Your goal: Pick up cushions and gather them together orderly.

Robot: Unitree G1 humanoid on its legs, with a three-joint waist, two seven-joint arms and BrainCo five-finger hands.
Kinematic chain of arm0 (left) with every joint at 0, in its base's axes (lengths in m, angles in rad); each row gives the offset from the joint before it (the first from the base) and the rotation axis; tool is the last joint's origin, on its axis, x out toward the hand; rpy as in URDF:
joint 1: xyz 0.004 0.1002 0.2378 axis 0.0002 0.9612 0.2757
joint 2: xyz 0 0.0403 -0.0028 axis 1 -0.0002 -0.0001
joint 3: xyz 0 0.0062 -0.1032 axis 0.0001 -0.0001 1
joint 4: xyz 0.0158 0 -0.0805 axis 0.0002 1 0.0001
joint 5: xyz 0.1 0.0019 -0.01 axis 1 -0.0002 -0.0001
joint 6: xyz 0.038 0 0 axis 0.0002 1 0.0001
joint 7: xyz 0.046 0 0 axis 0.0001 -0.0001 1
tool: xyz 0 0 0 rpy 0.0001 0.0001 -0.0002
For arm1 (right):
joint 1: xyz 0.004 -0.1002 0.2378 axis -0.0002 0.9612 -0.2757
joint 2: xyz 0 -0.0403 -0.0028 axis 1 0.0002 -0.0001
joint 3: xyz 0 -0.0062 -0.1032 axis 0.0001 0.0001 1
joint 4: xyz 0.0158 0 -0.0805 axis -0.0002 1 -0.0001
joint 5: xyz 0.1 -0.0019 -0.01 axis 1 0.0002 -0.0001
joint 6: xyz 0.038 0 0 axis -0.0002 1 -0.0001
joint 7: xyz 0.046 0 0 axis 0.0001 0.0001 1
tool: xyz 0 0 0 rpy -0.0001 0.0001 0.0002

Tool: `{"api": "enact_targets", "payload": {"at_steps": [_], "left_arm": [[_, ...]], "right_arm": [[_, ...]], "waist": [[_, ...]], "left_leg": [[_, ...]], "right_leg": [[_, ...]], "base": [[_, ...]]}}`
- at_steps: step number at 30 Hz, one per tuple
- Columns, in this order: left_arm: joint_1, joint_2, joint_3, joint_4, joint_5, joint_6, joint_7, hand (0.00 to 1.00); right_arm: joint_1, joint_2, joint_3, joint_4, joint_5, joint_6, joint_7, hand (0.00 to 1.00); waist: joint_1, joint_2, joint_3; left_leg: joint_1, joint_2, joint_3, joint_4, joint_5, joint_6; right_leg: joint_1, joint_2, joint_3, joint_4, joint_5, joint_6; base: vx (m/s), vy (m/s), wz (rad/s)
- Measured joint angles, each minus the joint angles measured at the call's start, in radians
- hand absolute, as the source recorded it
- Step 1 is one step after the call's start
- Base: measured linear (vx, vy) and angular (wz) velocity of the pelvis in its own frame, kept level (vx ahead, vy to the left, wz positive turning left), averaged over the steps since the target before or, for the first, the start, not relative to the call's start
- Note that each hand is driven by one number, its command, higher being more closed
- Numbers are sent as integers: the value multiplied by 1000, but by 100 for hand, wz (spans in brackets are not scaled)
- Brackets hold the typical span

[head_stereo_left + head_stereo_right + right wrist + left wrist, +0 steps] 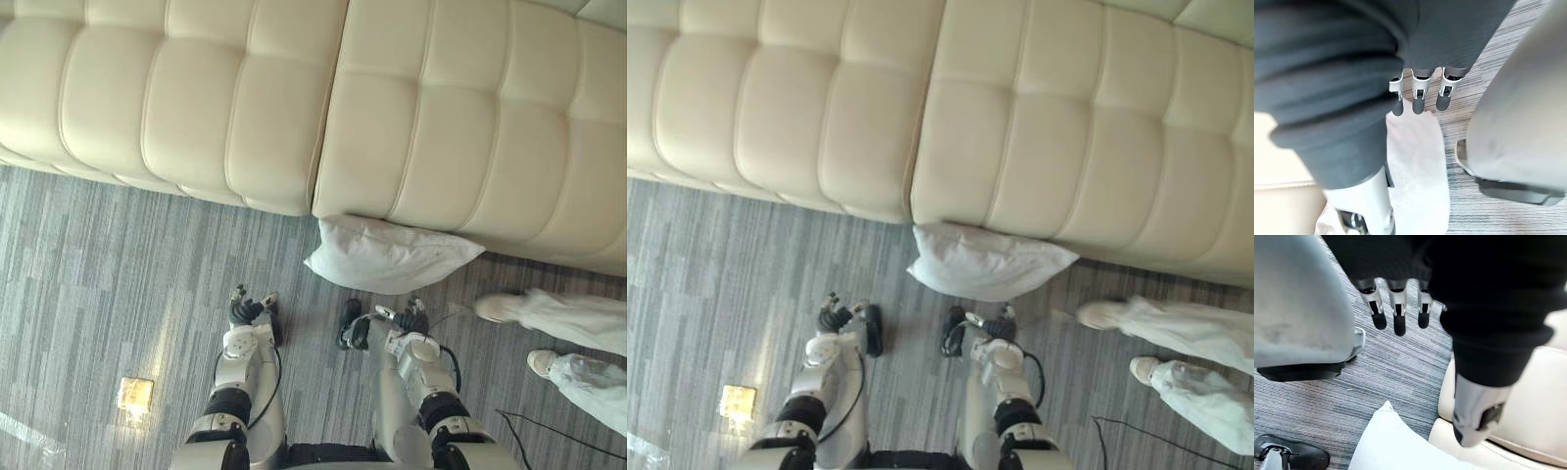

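Left hand [247, 313]: fingers straight, empty, over carpet [88, 274]; cushion [392, 257]: white, on carpet against sofa [245, 117] front; I judge it light, soft, best grasped at opposite edges; right hand [407, 321]: fingers straight, empty.

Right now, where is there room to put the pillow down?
The sofa is bare on both sides of its seam. The carpet on the robot's left is open too. It is crowded on the right, where the cushion lies at the sofa's foot near a person's legs.
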Motion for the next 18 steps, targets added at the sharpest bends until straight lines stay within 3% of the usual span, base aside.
{"api": "enact_targets", "payload": {"at_steps": [2,9,13,18], "left_arm": [[26,6,-2,22,5,0,-14,0],[141,14,21,111,39,2,-35,0],[192,15,24,140,70,5,-55,0],[219,9,33,169,87,8,-72,0]], "right_arm": [[48,-7,-2,-1,0,1,9,0],[198,10,-33,41,-9,2,41,0],[250,15,-67,53,-20,8,62,0],[263,14,-122,84,-20,13,85,0]], "waist": [[-4,-2,-24],[-7,-16,-225],[-6,-8,-311],[-7,13,-368]], "left_leg": [[56,-2,16,-36,6,2],[198,6,65,-138,9,-4],[278,5,98,-206,17,-7],[342,-3,114,-266,25,-11]], "right_leg": [[50,5,6,-39,12,7],[177,29,33,-165,40,21],[243,34,48,-243,60,30],[304,37,51,-307,79,37]], "base": [[45,44,-13],[72,26,-15],[60,40,-14],[83,28,-5]]}}
